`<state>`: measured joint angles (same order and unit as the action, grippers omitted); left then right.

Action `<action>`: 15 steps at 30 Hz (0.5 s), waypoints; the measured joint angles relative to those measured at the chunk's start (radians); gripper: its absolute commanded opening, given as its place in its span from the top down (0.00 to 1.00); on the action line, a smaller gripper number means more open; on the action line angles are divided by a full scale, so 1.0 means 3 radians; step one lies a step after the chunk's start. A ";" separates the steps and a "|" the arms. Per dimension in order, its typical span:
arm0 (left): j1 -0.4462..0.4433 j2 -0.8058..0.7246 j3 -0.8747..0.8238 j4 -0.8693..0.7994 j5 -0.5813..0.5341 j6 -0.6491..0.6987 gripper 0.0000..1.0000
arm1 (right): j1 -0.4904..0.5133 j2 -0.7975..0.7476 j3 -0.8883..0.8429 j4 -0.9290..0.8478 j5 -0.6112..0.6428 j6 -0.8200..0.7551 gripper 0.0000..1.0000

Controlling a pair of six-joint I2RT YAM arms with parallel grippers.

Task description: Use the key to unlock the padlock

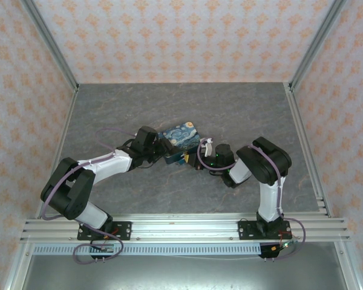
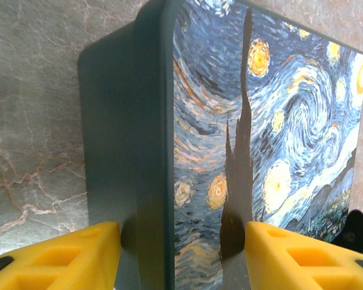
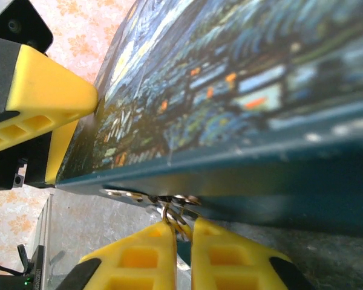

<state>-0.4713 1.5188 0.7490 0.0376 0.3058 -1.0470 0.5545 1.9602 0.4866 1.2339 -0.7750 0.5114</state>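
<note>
- Under the tin's lower edge, the padlock (image 3: 183, 235) shows as no more than a sliver of dark teal in the slit between the right gripper's fingers. Its shape cannot be made out.
- Just above that sliver, touching the tin's edge, a metal loop (image 3: 169, 208) hangs from small silvery fittings (image 3: 127, 194) on the tin.
- The right gripper (image 3: 183, 225) has its yellow fingers pressed together on the metal loop, with the tips just beneath the tin. Whether the loop belongs to a key or to the padlock's shackle cannot be told.
- The tin (image 2: 278, 121) is rectangular, dark teal with a starry-night painting on its face, and sits tilted rather than flat.
- The left gripper (image 2: 181, 232) clamps the tin, with one yellow finger against the plain teal side and the other against the painted face.
- From above, the left arm (image 1: 103, 163) reaches the tin from its left and the right arm (image 1: 263, 160) from its right.
- The grey marbled table (image 1: 139, 109) spreads beneath the tin on all sides, and patterned walls (image 1: 169, 36) stand well beyond it.
</note>
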 measured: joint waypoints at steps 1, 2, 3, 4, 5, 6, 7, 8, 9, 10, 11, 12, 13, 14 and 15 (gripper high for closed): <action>-0.0001 0.0000 0.0000 -0.0001 -0.0001 0.0000 0.44 | 0.0001 -0.0006 -0.0001 -0.0003 0.0001 0.0003 0.98; -0.0001 -0.0001 0.0000 -0.0003 -0.0001 0.0000 0.44 | 0.0001 -0.0013 -0.0003 -0.0011 0.0000 0.0001 0.99; 0.0000 -0.0001 0.0000 -0.0005 -0.0001 0.0000 0.44 | 0.0000 -0.0014 -0.0003 -0.0015 -0.0001 0.0000 1.00; -0.0001 -0.0003 0.0000 -0.0006 -0.0001 0.0000 0.44 | -0.0004 -0.0018 -0.0005 -0.0019 -0.0003 0.0001 1.00; -0.0001 -0.0003 0.0000 -0.0008 -0.0001 0.0000 0.44 | -0.0005 -0.0023 -0.0009 -0.0022 0.0000 0.0001 1.00; 0.0000 -0.0003 0.0000 -0.0008 -0.0001 0.0000 0.44 | -0.0006 -0.0031 -0.0014 -0.0024 0.0004 0.0003 1.00; -0.0001 -0.0003 0.0000 -0.0008 -0.0001 0.0001 0.44 | -0.0011 -0.0038 -0.0023 -0.0025 0.0006 0.0003 1.00; -0.0001 -0.0003 0.0000 -0.0008 -0.0003 0.0000 0.44 | -0.0019 -0.0048 -0.0033 -0.0027 0.0015 0.0005 1.00; -0.0001 -0.0003 0.0000 -0.0008 -0.0003 0.0000 0.44 | -0.0028 -0.0057 -0.0046 -0.0031 0.0023 0.0010 1.00; -0.0001 -0.0003 0.0000 -0.0008 -0.0003 0.0000 0.44 | -0.0037 -0.0069 -0.0058 -0.0033 0.0032 0.0018 1.00; -0.0001 -0.0003 0.0000 -0.0008 -0.0003 0.0000 0.44 | -0.0051 -0.0084 -0.0074 -0.0036 0.0039 0.0031 1.00; -0.0001 -0.0003 0.0000 -0.0008 -0.0003 0.0000 0.44 | -0.0067 -0.0100 -0.0088 -0.0037 0.0051 0.0042 1.00; -0.0001 -0.0003 0.0000 -0.0008 -0.0003 0.0001 0.44 | -0.0088 -0.0114 -0.0100 -0.0037 0.0061 0.0057 1.00; -0.0001 -0.0003 0.0000 -0.0008 -0.0003 0.0000 0.44 | -0.0113 -0.0130 -0.0112 -0.0037 0.0066 0.0078 1.00; -0.0001 -0.0003 0.0000 -0.0008 -0.0003 0.0001 0.44 | -0.0134 -0.0144 -0.0121 -0.0036 0.0070 0.0094 1.00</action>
<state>-0.4717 1.5181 0.7490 0.0353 0.3050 -1.0466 0.5144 1.9171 0.4503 1.2232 -0.7540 0.5396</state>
